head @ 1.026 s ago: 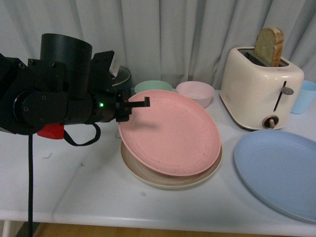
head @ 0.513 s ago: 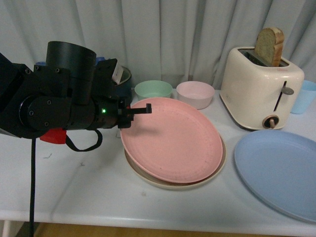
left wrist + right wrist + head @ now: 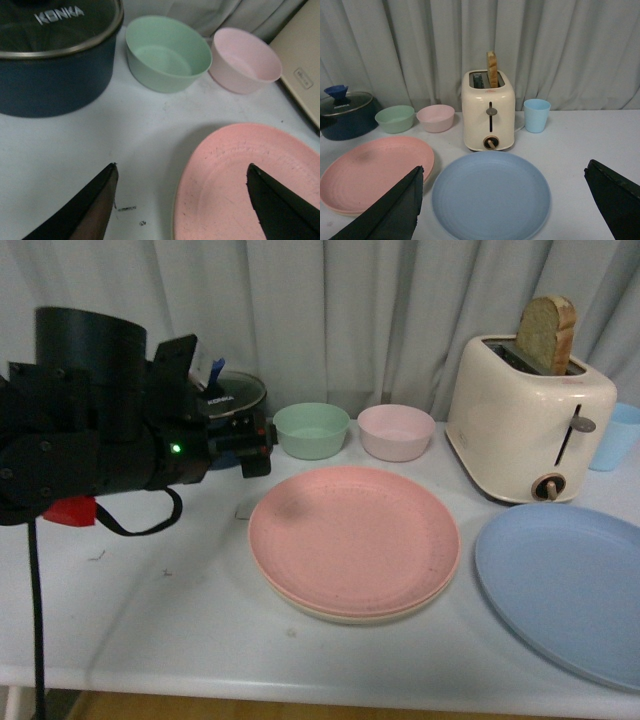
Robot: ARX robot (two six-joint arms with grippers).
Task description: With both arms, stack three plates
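The pink plate (image 3: 352,538) lies flat on the beige plate, of which only the rim (image 3: 340,615) shows beneath it. To the right, the light blue plate (image 3: 565,585) sits alone on the table. My left gripper (image 3: 262,445) is open and empty, hovering off the pink plate's far-left rim, and the black left arm (image 3: 90,430) fills the left side. In the left wrist view the left gripper (image 3: 181,165) straddles the pink plate's (image 3: 240,185) edge without touching it. My right gripper (image 3: 504,171) is open, held back on the near side of the blue plate (image 3: 490,195).
A cream toaster (image 3: 528,420) holding a slice of bread stands at the back right, with a blue cup (image 3: 615,436) beside it. A green bowl (image 3: 311,429), a pink bowl (image 3: 395,431) and a dark lidded pot (image 3: 232,400) line the back.
The pink plate has gone from tilted, with its left rim at my left gripper, to flat on the beige plate. My left gripper has let go and drawn back to the left.
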